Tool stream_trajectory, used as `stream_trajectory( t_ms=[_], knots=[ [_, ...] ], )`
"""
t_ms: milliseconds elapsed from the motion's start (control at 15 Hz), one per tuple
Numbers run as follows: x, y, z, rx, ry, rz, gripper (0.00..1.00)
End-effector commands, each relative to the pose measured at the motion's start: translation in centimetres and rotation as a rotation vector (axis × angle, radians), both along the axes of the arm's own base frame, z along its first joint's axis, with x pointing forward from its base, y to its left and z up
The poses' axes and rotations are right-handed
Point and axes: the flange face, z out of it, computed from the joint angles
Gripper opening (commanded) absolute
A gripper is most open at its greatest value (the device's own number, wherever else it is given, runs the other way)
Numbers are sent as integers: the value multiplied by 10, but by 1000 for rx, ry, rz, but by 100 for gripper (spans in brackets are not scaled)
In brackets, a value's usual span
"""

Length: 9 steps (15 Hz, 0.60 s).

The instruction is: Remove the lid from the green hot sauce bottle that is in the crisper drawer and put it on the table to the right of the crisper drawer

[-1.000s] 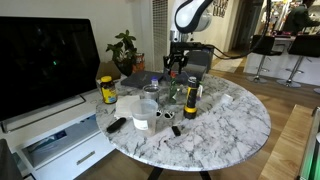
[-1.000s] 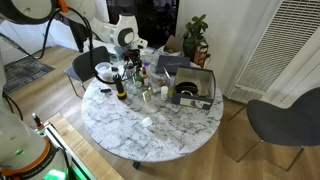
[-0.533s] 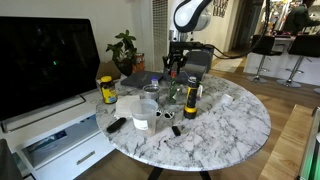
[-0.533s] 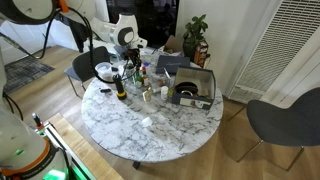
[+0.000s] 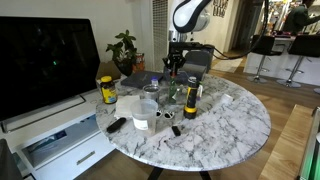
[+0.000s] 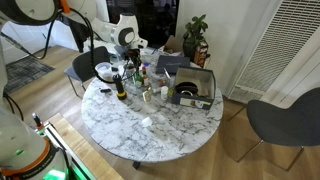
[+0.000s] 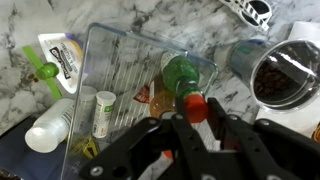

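The green hot sauce bottle [image 7: 180, 72] stands in the translucent grey crisper drawer [image 7: 120, 60], its red-orange lid [image 7: 197, 105] pointing up toward the wrist camera. My gripper [image 7: 198, 120] is shut on the lid, one black finger [image 7: 178, 132] pressed to each side. In both exterior views the arm reaches straight down over the drawer [image 5: 160, 86] at the far side of the marble table [image 5: 240, 120], gripper [image 5: 172, 68] low among the bottles. In the exterior views the bottle is small but visible.
In the drawer, a small white bottle [image 7: 102, 112] and an orange packet [image 7: 143, 97]. Beside it lie a white bottle [image 7: 48, 128] and a labelled packet [image 7: 60, 62]; on the other side are a clear container of dark beans and white-framed sunglasses [image 7: 240, 55]. A tall labelled bottle [image 5: 190, 105], yellow-lidded jar [image 5: 107, 90] and clear tub [image 5: 143, 112] stand nearby.
The arm holds its place over the crisper drawer. The jaws have drawn together onto the lid; the exterior views barely show it.
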Motion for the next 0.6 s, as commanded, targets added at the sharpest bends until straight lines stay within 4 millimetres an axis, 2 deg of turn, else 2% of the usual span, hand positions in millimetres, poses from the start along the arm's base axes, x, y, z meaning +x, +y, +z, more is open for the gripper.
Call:
stream_trajectory(
  t_ms=[0,533],
  knots=[
    [1,1,4,-2,22,1,15],
    [-1,-3,20,-6,33,-12,7]
  ],
)
